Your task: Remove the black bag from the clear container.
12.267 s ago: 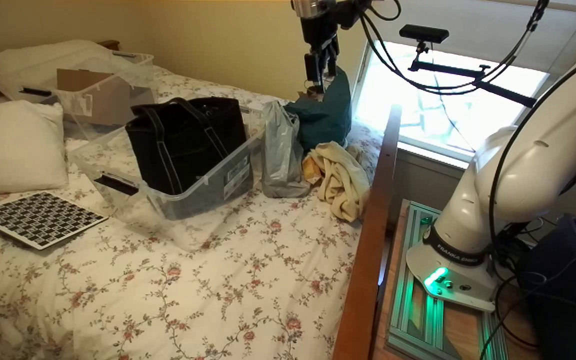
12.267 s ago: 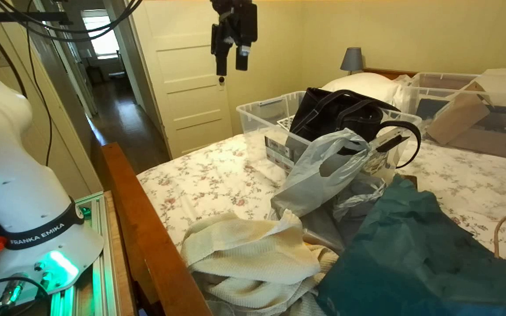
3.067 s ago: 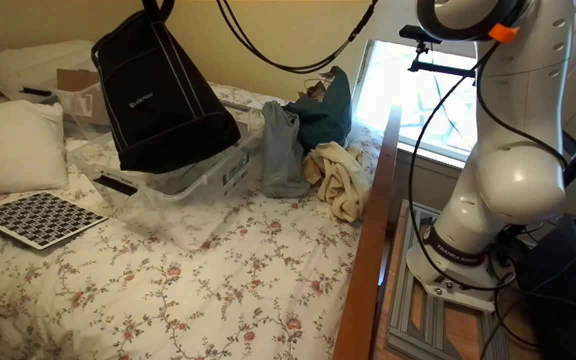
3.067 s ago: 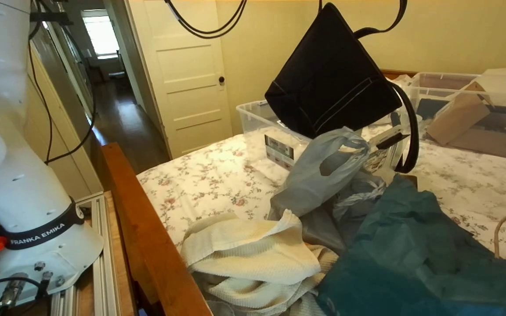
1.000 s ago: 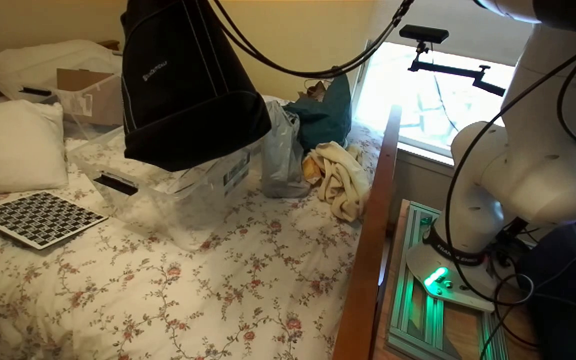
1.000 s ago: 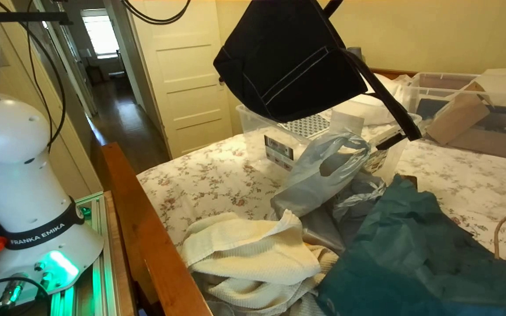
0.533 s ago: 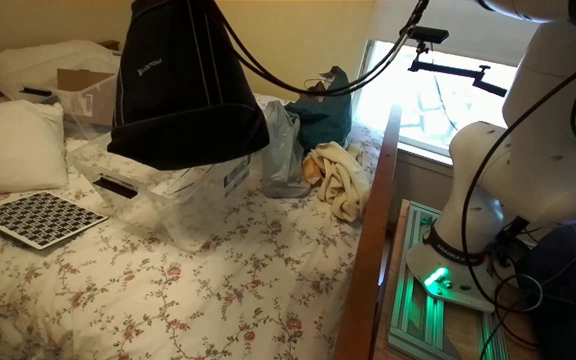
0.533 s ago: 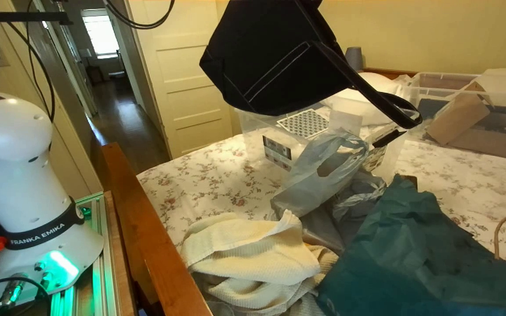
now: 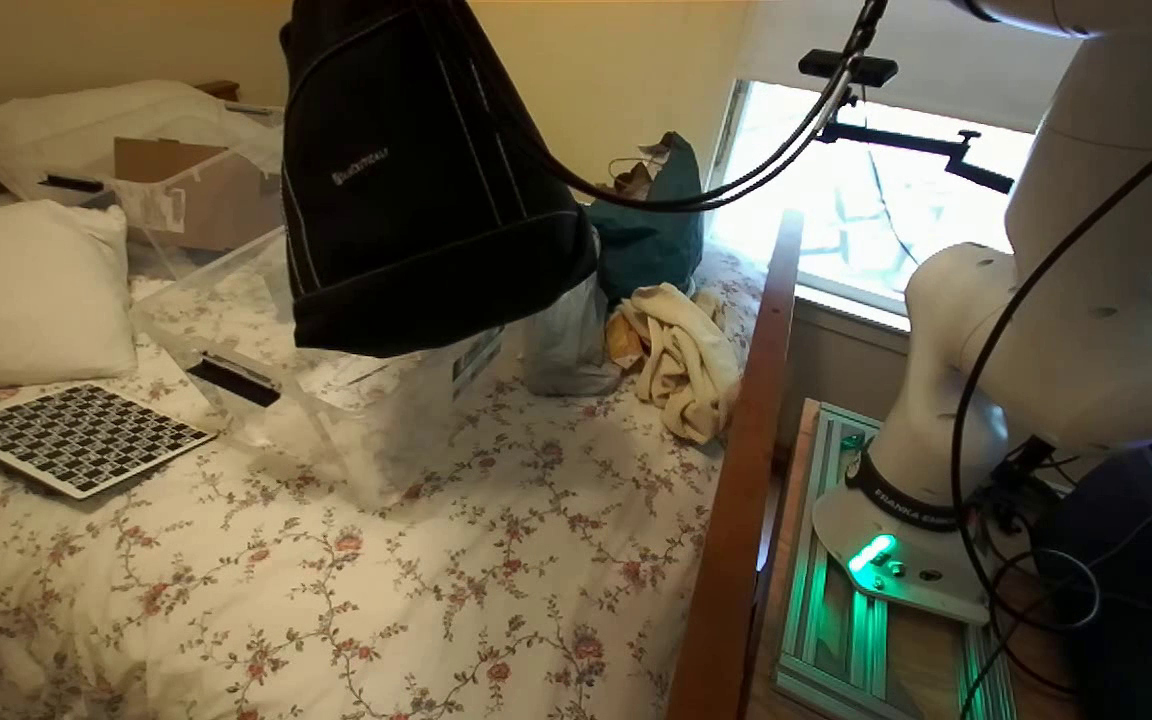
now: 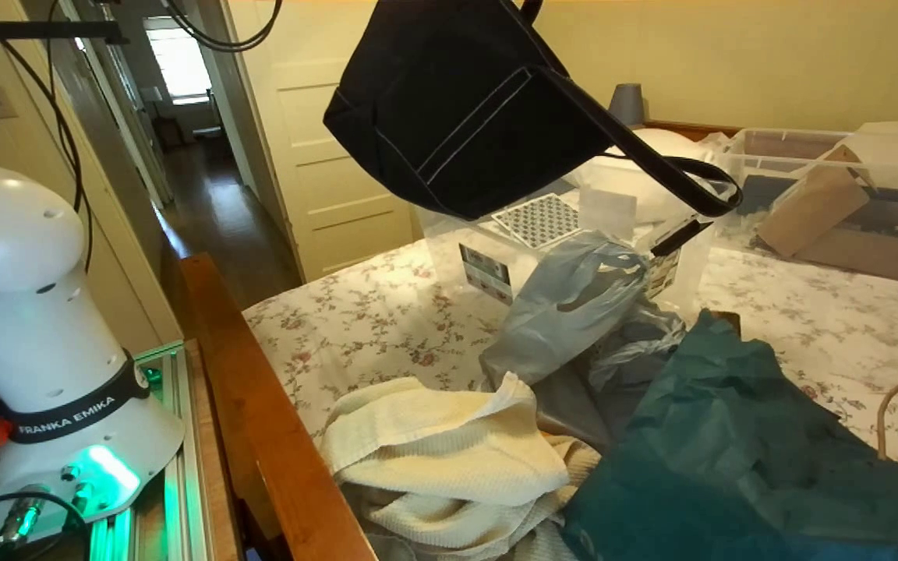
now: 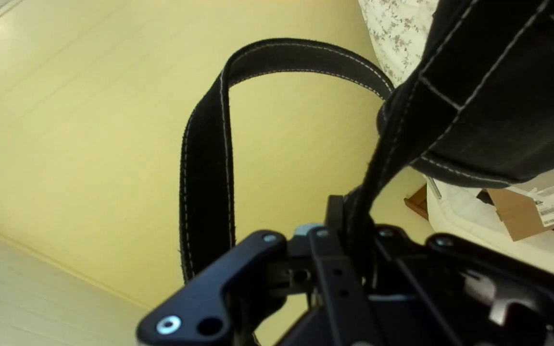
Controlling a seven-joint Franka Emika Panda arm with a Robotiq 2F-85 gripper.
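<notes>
Pinching a strap (image 11: pixel 411 120) of the black bag (image 9: pixel 416 190) in the gripper (image 11: pixel 356 226). Holding the bag up, tilted, over the clear container (image 9: pixel 406 420) in both exterior views. Dangling a loose strap (image 10: pixel 644 156) near the container; cannot tell whether touching. Farther out, showing a gray plastic bag (image 10: pixel 558 312) beside the container, then a cream blanket (image 10: pixel 449 452), on a flowered bed (image 9: pixel 496 600).
</notes>
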